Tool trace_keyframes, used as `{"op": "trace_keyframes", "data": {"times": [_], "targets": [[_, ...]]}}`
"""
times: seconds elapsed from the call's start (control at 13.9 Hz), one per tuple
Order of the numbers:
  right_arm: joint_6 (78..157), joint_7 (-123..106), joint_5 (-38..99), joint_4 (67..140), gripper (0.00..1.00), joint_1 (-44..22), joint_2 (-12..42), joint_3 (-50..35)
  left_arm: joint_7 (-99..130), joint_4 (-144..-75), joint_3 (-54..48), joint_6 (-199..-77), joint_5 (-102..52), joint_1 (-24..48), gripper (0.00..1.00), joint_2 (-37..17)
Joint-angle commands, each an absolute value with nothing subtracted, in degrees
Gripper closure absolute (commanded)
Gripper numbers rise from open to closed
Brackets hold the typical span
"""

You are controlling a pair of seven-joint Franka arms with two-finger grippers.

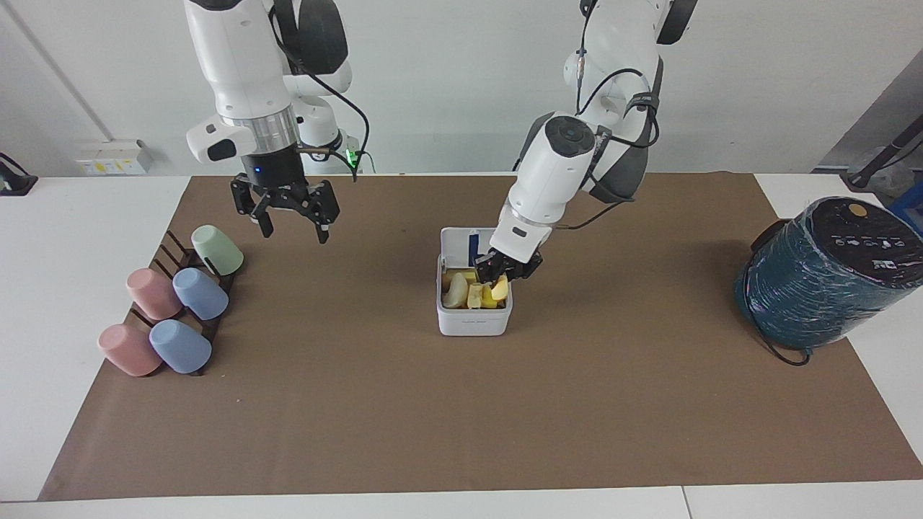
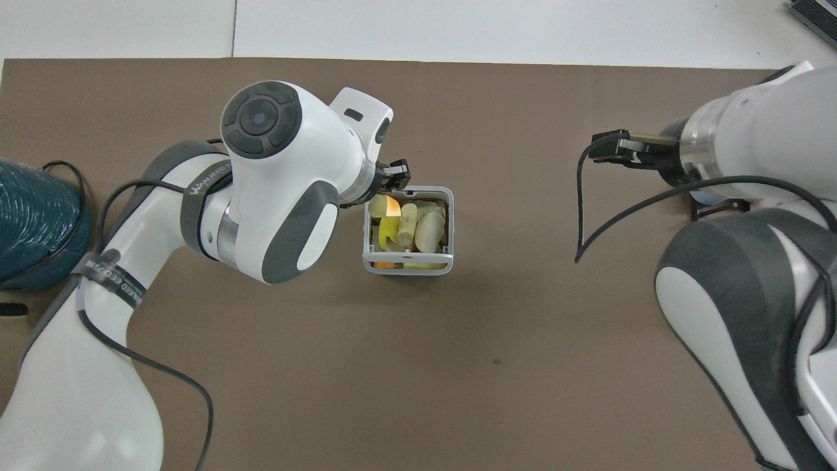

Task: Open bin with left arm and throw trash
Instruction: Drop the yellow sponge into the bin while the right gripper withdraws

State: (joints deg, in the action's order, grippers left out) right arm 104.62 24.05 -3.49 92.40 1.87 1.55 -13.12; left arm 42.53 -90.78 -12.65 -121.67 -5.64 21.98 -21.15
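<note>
The white bin (image 1: 474, 321) stands mid-mat with its lid (image 1: 472, 245) upright and open. It also shows in the overhead view (image 2: 407, 267). Several food pieces lie inside, among them a pale cream wedge (image 1: 455, 291). My left gripper (image 1: 503, 272) is over the bin's corner toward the left arm's end, shut on a yellow-orange chunk (image 1: 500, 289). In the overhead view the chunk (image 2: 390, 206) hangs just inside the rim, below the gripper (image 2: 394, 178). My right gripper (image 1: 291, 225) is open and empty, raised over the mat by the cup rack, and also shows in the overhead view (image 2: 608, 148).
A dark rack with several pastel cups (image 1: 173, 310) lies toward the right arm's end. A big dark teal wrapped cylinder (image 1: 822, 281) stands at the left arm's end, also in the overhead view (image 2: 33, 222). A brown mat (image 1: 461, 418) covers the table.
</note>
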Motion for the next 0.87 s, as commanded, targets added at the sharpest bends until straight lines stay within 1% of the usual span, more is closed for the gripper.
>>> {"op": "trace_keyframes", "data": {"times": [0.0, 0.07, 0.14, 0.22, 0.29, 0.36, 0.43, 0.5, 0.58, 0.79], "targets": [[97.4, 20.6, -3.3, 88.2, 0.00, 5.1, 1.8, -13.8, 44.1, -92.1, -11.8, -124.4, -6.3, 23.5, 1.00, -22.1], [95.6, 18.0, -3.2, 87.7, 0.00, 6.3, 1.0, -13.7, 44.1, -92.0, -11.9, -124.4, -6.3, 23.5, 1.00, -22.1], [94.0, 14.5, -3.2, 87.6, 0.00, 7.8, 0.2, -13.7, 44.2, -92.0, -11.9, -124.1, -6.3, 23.5, 0.81, -22.1], [92.6, 11.1, -2.9, 87.6, 0.00, 9.6, -0.4, -13.6, 44.2, -91.9, -11.9, -123.5, -6.3, 23.5, 0.46, -22.1], [91.6, 9.5, -2.1, 87.7, 0.00, 9.4, -1.2, -12.3, 44.2, -91.8, -11.9, -123.0, -6.3, 23.5, 0.33, -22.1], [91.1, 9.1, -1.9, 87.8, 0.00, 7.1, -1.6, -8.0, 44.2, -91.5, -11.9, -122.4, -6.3, 23.5, 0.24, -22.1], [91.2, 8.6, -1.7, 88.5, 0.00, 1.8, -1.8, -1.3, 44.2, -91.1, -11.9, -121.8, -6.3, 23.5, 0.08, -22.1], [91.7, 7.5, -0.8, 89.5, 0.00, -1.5, -2.1, 3.9, 44.2, -90.9, -11.8, -121.0, -6.3, 23.5, 0.00, -22.1], [91.9, 7.2, 0.0, 90.9, 0.00, -1.8, -2.3, 4.5, 44.2, -90.5, -11.8, -120.2, -6.2, 23.5, 0.00, -22.1], [91.9, 7.2, 0.1, 91.6, 0.00, -1.1, -2.8, 4.7, 44.2, -88.1, -11.8, -115.6, -6.2, 23.2, 0.00, -21.7]]}}
